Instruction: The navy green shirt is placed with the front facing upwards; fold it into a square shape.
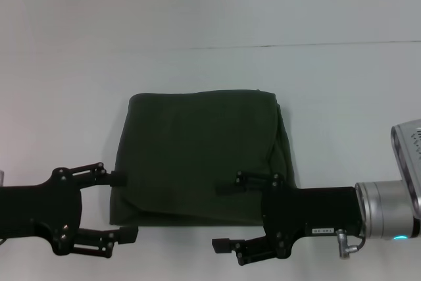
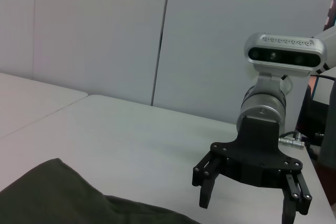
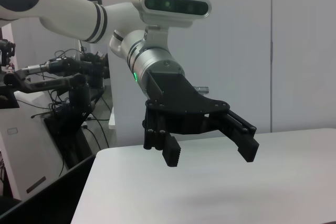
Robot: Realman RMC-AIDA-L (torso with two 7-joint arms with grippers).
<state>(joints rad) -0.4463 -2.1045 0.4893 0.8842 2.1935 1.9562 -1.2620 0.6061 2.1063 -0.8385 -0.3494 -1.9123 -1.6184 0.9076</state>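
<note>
- The navy green shirt (image 1: 200, 156) lies in the middle of the white table (image 1: 329, 97), already folded into a squarish pad. No letters show on top.
- It looks soft, light and floppy — the layers can slide apart. I think the best place to hold it is a thick folded edge, pinching all layers.
- It is almost square, a bit wider left to right. Loose edges show along its right side and near edge.
- The left gripper (image 1: 125, 207) hovers at the near left corner, fingers wide, holding nothing.
- The right gripper (image 1: 223, 218) hovers at the near right edge — also wide and empty.
</note>
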